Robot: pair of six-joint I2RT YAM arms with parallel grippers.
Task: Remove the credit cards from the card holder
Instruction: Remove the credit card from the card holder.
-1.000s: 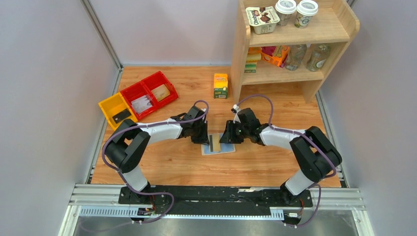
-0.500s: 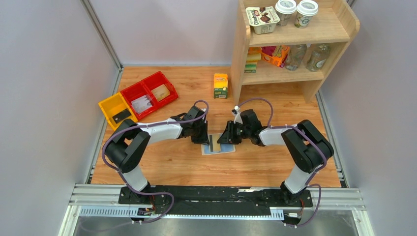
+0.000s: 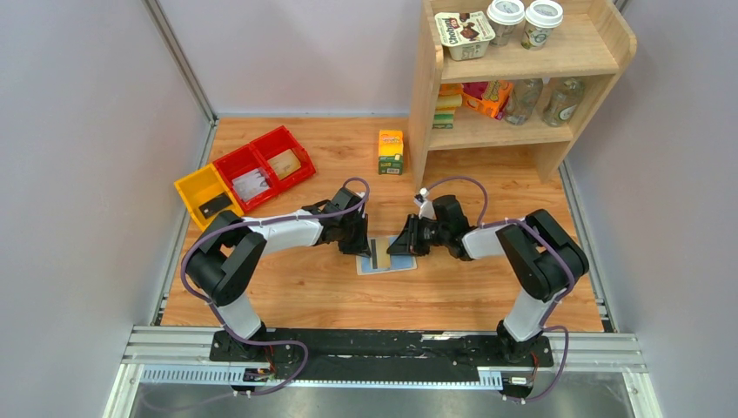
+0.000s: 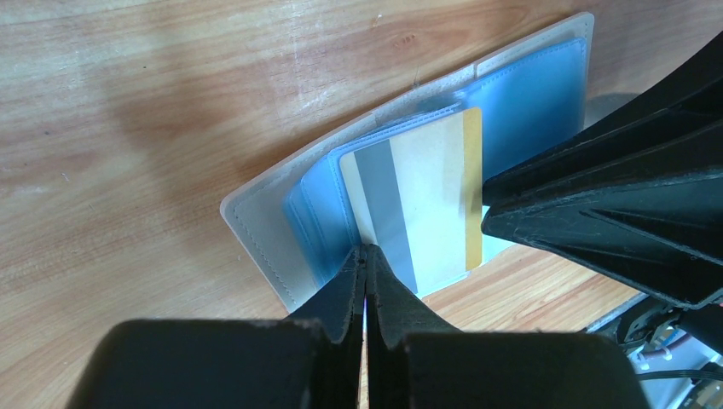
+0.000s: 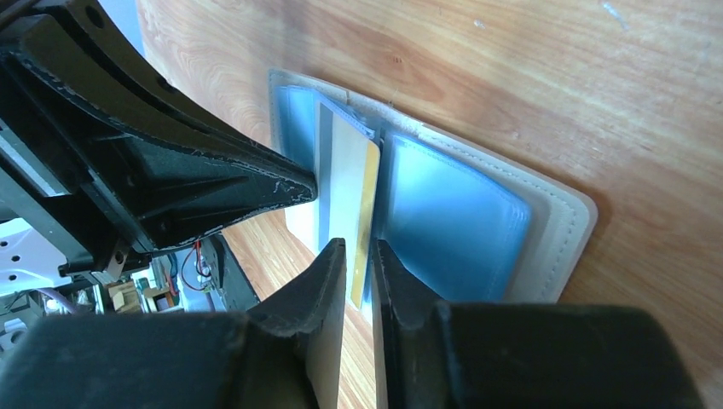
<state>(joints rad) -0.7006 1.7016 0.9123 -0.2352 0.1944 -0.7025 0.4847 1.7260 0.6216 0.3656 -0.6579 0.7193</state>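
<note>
The card holder lies spread open on the wooden table, beige rim out and light blue pockets up. One whitish credit card with a grey stripe and a gold edge sticks out of its middle pocket. My left gripper is shut, its tips pressing down at the card's striped end on the blue pocket. My right gripper faces it from the other side. Its jaws stand narrowly apart around the card's gold edge, with a gap still showing.
Two red bins and a yellow bin stand at the back left with cards inside. A small yellow-green carton stands behind the grippers. A wooden shelf with cups and bottles fills the back right.
The right gripper's jaws have narrowed around the card's gold edge and the right arm has drawn in slightly. The left gripper has stayed in place.
</note>
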